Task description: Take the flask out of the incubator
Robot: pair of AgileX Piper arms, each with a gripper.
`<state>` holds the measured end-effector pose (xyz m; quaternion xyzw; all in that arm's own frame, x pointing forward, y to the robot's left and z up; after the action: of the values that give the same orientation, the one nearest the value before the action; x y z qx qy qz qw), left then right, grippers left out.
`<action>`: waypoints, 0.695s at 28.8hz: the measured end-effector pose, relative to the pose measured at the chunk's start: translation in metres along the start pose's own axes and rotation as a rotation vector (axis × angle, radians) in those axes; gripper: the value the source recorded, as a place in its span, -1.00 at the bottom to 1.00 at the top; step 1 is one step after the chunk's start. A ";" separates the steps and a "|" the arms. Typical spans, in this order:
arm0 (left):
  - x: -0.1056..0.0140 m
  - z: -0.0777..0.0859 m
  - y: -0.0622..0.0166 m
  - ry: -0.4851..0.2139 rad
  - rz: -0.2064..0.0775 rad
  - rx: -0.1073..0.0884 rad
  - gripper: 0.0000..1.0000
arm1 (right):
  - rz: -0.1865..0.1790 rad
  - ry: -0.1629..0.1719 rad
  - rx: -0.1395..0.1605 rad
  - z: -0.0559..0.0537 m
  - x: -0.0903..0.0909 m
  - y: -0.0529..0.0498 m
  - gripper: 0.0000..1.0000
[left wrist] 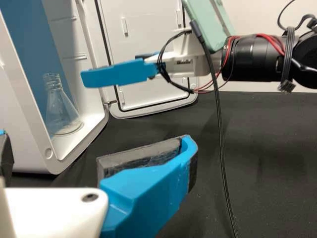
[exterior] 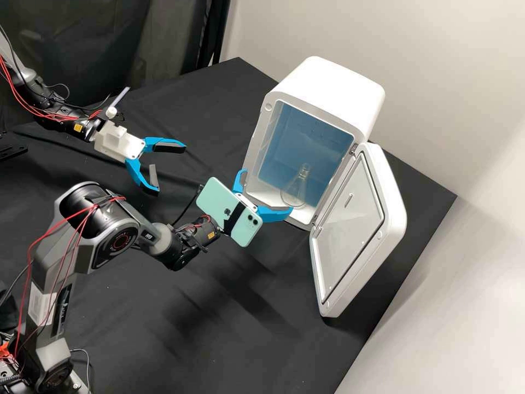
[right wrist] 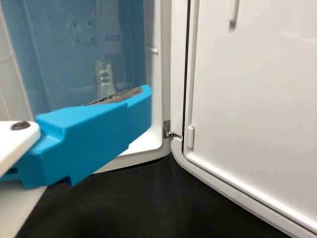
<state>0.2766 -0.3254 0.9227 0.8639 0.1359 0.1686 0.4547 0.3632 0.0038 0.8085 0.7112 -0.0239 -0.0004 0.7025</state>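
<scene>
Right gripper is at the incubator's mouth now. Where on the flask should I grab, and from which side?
Probably the narrow neck, coming straight in through the incubator's open front. The flask stands upright on the floor inside, its cone-shaped body widening downward, so the neck suits the open right gripper better. The door hangs open to one side, clear of that path.

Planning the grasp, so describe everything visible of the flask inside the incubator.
The flask is a clear, glass-looking conical flask: wide base, narrow neck, ribbed open mouth. It stands upright on the floor of the open incubator, against its blue interior. Only that floor touches it; the open right gripper is at the doorway, apart from it.
</scene>
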 end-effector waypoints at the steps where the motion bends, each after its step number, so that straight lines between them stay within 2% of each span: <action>1: 0.000 0.000 0.0000 0.000 0.000 0.000 1.00 | -0.004 -0.003 0.000 0.001 0.001 -0.001 1.00; 11: 0.000 0.000 0.0000 0.000 0.000 -0.001 1.00 | -0.056 -0.029 -0.008 0.007 0.004 -0.017 1.00; 16: 0.000 0.001 0.0014 -0.004 0.005 -0.001 1.00 | -0.057 -0.034 -0.022 0.009 0.009 -0.020 1.00; 18: -0.001 0.003 0.0018 -0.012 0.005 -0.011 1.00 | -0.057 -0.044 -0.025 0.012 0.011 -0.022 1.00; 20: -0.001 0.004 0.0030 -0.019 0.008 -0.011 1.00 | -0.059 -0.056 -0.022 0.016 0.013 -0.025 1.00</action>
<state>0.2774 -0.3305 0.9229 0.8634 0.1274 0.1630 0.4601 0.3768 -0.0123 0.7841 0.7037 -0.0225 -0.0414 0.7089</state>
